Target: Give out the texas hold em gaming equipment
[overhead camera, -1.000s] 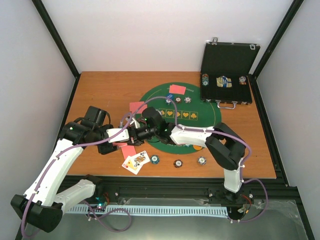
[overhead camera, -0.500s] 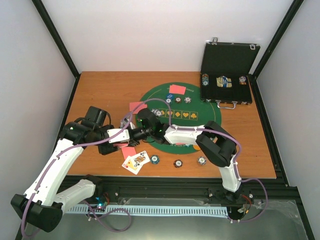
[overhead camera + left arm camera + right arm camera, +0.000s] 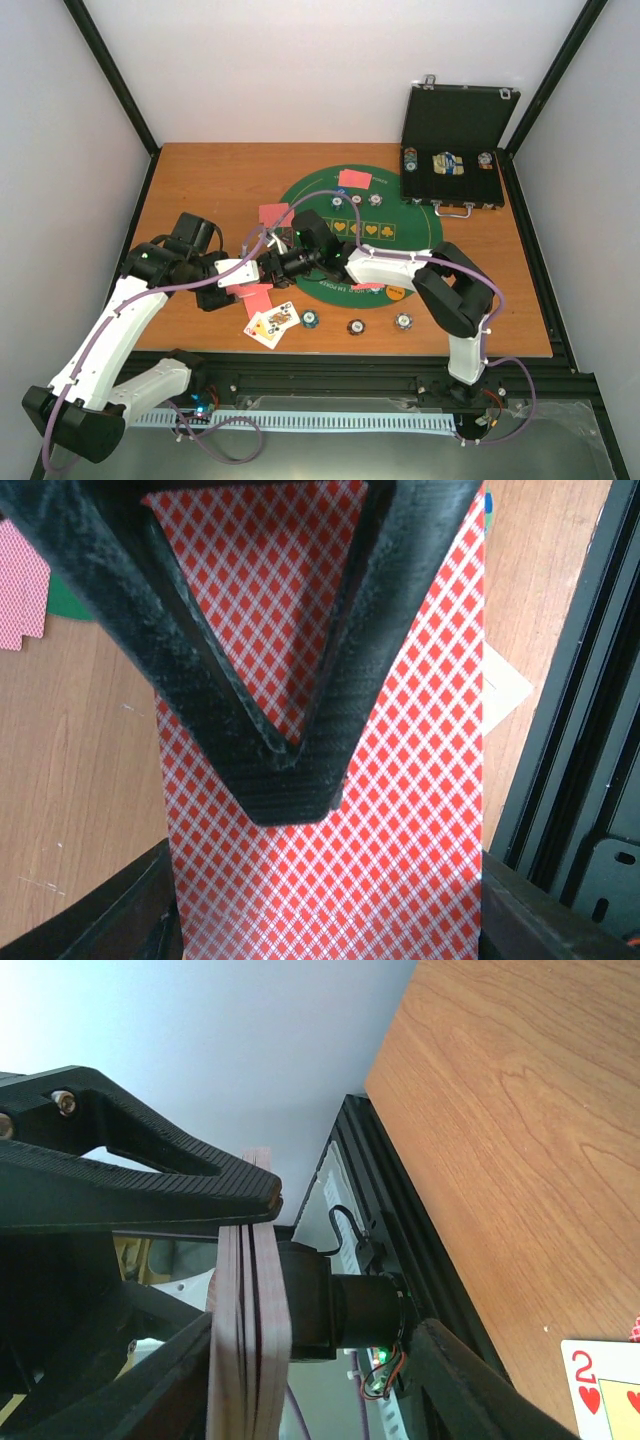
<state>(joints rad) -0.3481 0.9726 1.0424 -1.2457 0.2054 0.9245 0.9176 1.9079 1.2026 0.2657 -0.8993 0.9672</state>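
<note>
My left gripper (image 3: 295, 820) is shut on a deck of red-backed playing cards (image 3: 400, 810), held well above the table at the near left of the green mat (image 3: 400, 215). From above, the deck (image 3: 250, 297) shows as a pink slab beside the left gripper (image 3: 232, 285). My right gripper (image 3: 276, 263) faces it from the right. In the right wrist view the deck (image 3: 250, 1290) stands edge-on between my right gripper's (image 3: 250, 1325) jaws. One fingertip (image 3: 255, 1195) of my left gripper rests on the deck's side edge, and the other is hidden.
Face-up cards (image 3: 272, 322) and three chips (image 3: 311, 320) (image 3: 356, 326) (image 3: 403, 321) lie near the front edge. Red-backed cards (image 3: 354, 179) (image 3: 274, 213), three small chips (image 3: 356, 200) and an orange disc (image 3: 398, 293) sit on the mat. The open black case (image 3: 455, 150) stands at the back right.
The right arm swung left toward the deck, then eased back right, and its jaws narrowed around the deck. The left gripper kept its hold, and more of the deck now shows from above.
</note>
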